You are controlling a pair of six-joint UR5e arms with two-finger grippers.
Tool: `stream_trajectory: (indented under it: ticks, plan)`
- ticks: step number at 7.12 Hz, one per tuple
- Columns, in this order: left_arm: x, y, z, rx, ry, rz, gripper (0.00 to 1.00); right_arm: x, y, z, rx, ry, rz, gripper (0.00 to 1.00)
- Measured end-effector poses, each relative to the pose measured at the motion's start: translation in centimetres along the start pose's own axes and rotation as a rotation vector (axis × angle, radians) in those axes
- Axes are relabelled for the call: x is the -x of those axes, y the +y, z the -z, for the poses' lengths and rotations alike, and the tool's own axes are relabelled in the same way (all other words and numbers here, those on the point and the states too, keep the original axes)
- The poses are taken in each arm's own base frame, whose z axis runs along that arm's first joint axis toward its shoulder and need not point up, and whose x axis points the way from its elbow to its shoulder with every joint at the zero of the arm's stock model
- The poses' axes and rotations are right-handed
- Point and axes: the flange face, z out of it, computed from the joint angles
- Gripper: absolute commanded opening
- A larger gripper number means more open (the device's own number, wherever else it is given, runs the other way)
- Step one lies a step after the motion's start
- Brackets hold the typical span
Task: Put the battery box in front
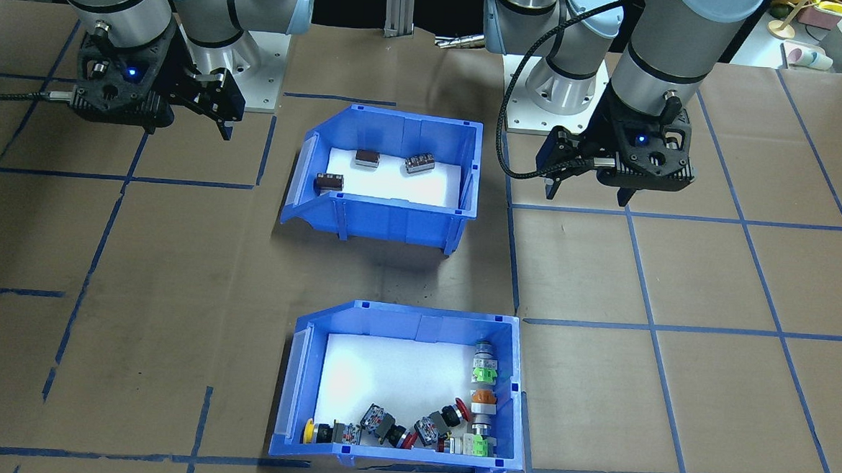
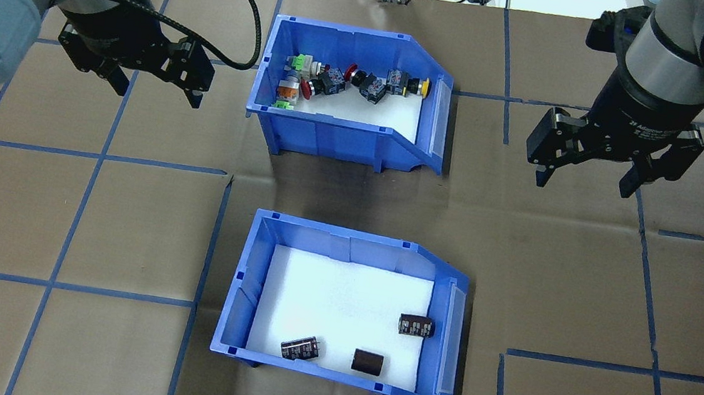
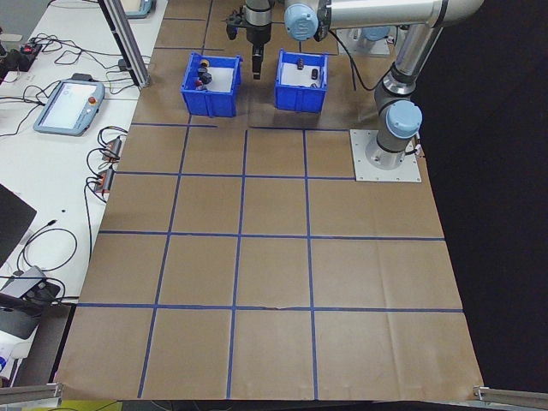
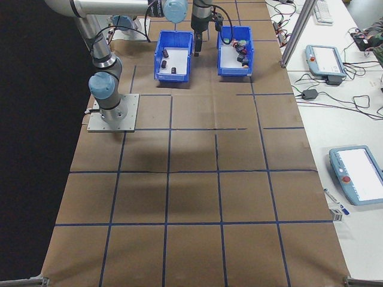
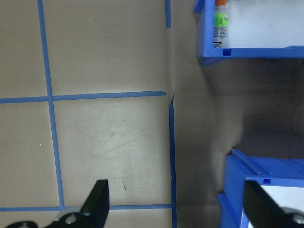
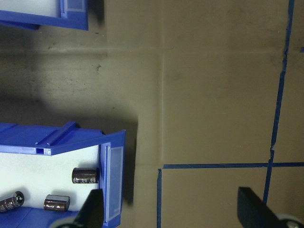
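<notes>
**A:** What worries you here?

**B:** Mostly a mix-up. Two matching blue bins sit on the counter [image 2: 594, 305]. The battery box [image 2: 343, 312], with only three dark cylinders [image 2: 368, 362] on its white liner, is the near one, closest to the robot. The switch bin [image 2: 348, 95], full of red, green and orange buttons, is the far one. A claw dropping onto the wrong rim would shift the wrong bin.

**A:** And if it picks the right one?

**B:** I'd guess a one-sided pinch on a thin wall could tip the box, and the loose cylinders would roll towards the low sloped opening on its right side. Also, the far spot is taken by the switch bin, so pushing the battery box forward could knock the two together.

**A:** Where are the claws?

**B:** Both hang above the counter, jaws spread wide, holding nothing. The left claw [image 2: 158, 87] is off to the left beside the switch bin, farther out than the battery box and well apart from it. The right claw [image 2: 583, 180] is off to the right, also beyond the box; its wrist view shows the box's open right end down in the corner, clear of the fingers [image 6: 90, 213]
</notes>
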Motion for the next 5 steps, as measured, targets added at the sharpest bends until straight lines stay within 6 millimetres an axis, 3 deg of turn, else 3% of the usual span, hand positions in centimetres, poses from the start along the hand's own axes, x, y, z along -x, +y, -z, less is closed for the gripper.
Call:
stream_trajectory:
  ticks: [5]
  plan:
    - [-0.11, 0.82, 1.29, -0.024, -0.009, -0.018, 1.0, 0.04, 0.02, 0.01, 0.0, -0.001, 0.001, 1.0]
